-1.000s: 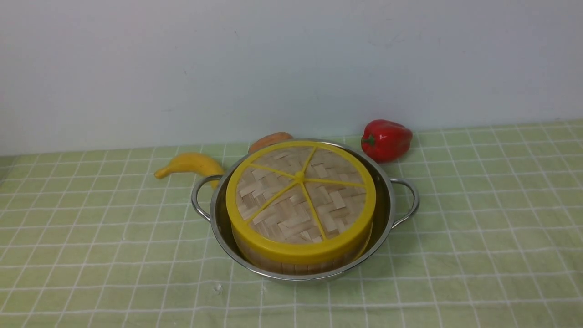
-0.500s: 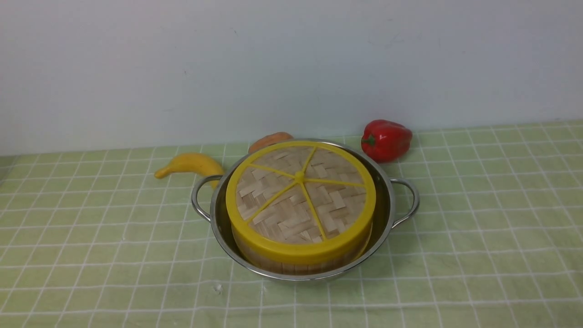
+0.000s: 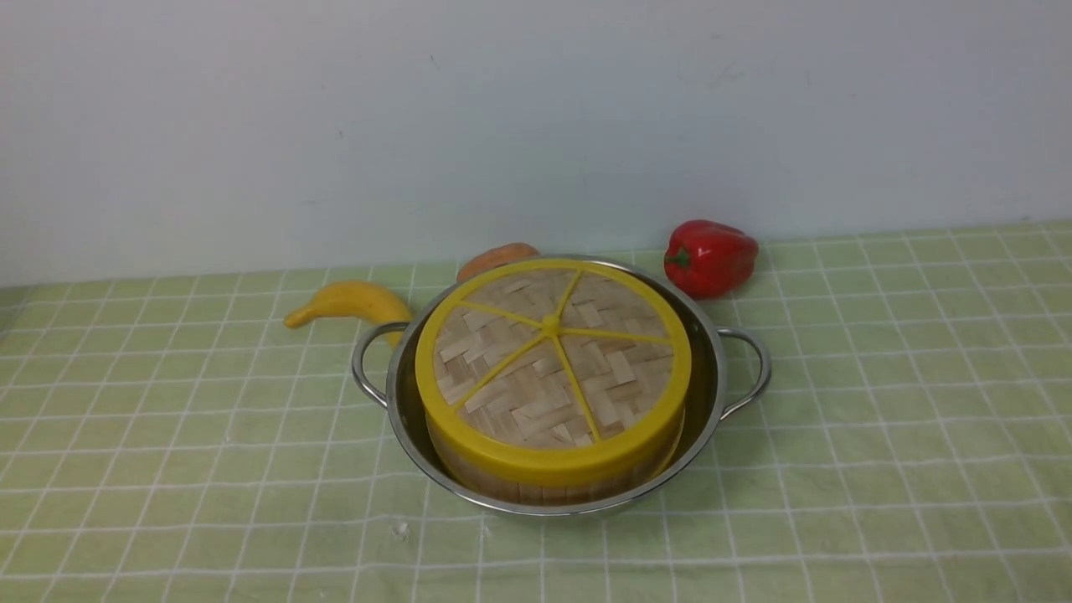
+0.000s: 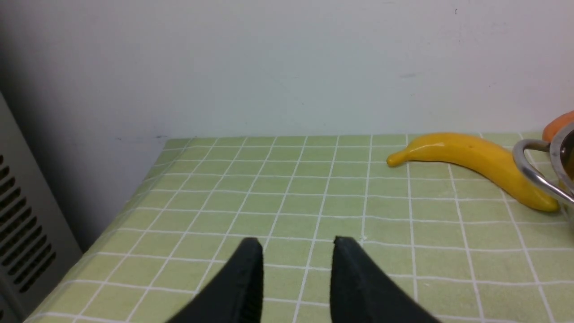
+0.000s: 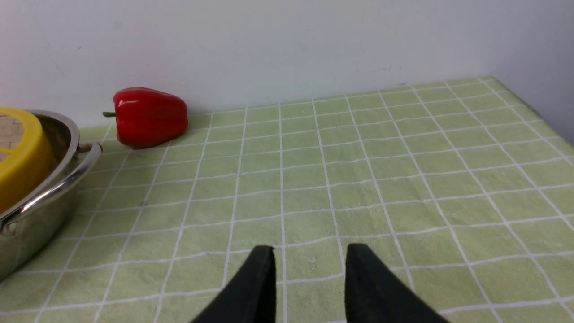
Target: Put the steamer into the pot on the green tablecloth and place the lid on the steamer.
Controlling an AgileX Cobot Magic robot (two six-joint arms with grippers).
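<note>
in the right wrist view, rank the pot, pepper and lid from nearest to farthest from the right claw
1. The pot: its loop handle and wall sit nearest the right claw, on the side towards the robot's left.
2. The lid: inside the pot, just past that handle.
3. The pepper: farthest, back by the wall beyond the pot.

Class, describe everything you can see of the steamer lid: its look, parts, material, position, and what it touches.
The lid is a flat round disc of woven pale bamboo strips with a thick yellow rim and five yellow spokes meeting at a small central hub. It sits on top of the steamer, covering it, tilted slightly toward the camera. Both sit inside the pot. No gripper touches it. The right wrist view shows only its yellow edge and a sliver of the woven top.
</note>
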